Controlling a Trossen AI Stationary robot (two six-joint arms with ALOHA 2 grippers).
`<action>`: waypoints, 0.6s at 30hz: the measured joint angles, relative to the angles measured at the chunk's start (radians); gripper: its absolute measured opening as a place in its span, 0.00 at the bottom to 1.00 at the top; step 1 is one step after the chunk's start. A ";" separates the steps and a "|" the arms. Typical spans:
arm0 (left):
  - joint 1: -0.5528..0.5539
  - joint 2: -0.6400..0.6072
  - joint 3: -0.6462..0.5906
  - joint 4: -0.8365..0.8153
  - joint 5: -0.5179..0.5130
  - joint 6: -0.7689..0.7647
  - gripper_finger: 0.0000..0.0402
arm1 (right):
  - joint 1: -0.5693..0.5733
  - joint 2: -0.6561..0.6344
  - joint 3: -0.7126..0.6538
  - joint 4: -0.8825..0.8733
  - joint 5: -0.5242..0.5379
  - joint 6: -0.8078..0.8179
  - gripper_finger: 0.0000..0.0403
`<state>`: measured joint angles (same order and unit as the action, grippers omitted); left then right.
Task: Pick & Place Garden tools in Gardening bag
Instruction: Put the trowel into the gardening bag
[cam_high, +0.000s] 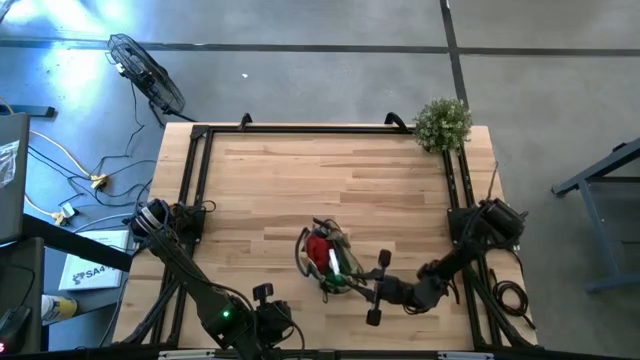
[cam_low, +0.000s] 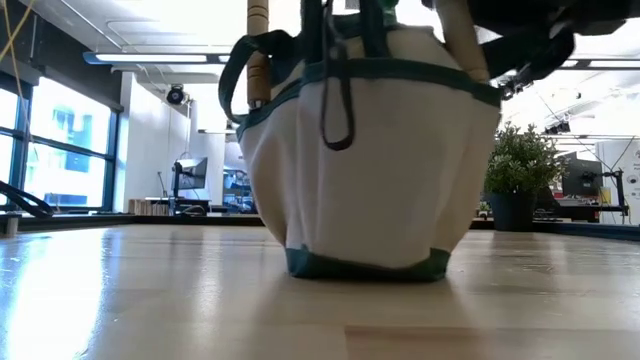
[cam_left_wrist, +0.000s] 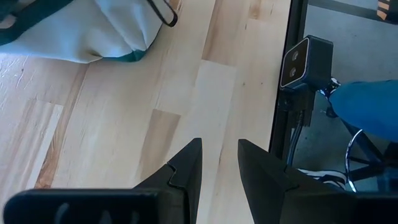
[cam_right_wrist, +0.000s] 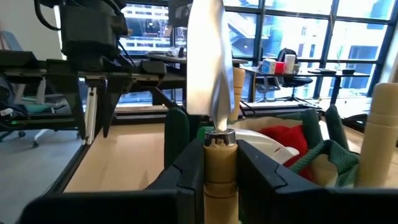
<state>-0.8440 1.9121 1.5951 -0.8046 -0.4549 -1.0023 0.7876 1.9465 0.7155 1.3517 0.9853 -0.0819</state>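
The right gripper (cam_right_wrist: 221, 168) is clamped on the pale wooden handle of a trowel (cam_right_wrist: 211, 68), its metal blade standing up ahead of the wrist camera. That grip near the collar keeps the tool steady and leaves the handle end free to drop into the gardening bag (cam_high: 328, 258), which sits near the front edge of the table (cam_high: 300, 180), about the middle. From above, the right gripper (cam_high: 372, 290) hangs just beside the bag's right rim, touching or nearly so (I cannot tell which), so the trowel is at the mouth of the bag rather than well inside. A red piece (cam_right_wrist: 283, 140) already lies in the bag, and another wooden handle (cam_right_wrist: 379, 137) stands in a pocket close by. Seen at table height, the bag (cam_low: 370, 160) rests upright on its base, with tool handles poking out of the top.

The left gripper (cam_left_wrist: 217, 168) waits low over bare wood near the front edge, left of the bag, its fingers parted with nothing between them. The bushy plant (cam_high: 442, 124) stays at the far right corner, clear of the work
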 joint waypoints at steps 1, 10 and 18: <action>0.000 0.000 0.000 0.001 0.000 0.000 0.25 | 0.007 0.000 0.000 -0.008 0.010 0.005 0.14; 0.000 0.000 0.000 0.003 0.000 0.002 0.25 | 0.052 0.000 0.000 0.016 0.140 -0.015 0.14; 0.000 0.000 0.000 0.008 0.001 -0.002 0.25 | 0.020 0.001 0.000 0.016 0.152 0.045 0.14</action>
<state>-0.8440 1.9121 1.5951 -0.7964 -0.4542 -1.0041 0.8081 1.9474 0.7158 1.3678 1.1375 -0.0371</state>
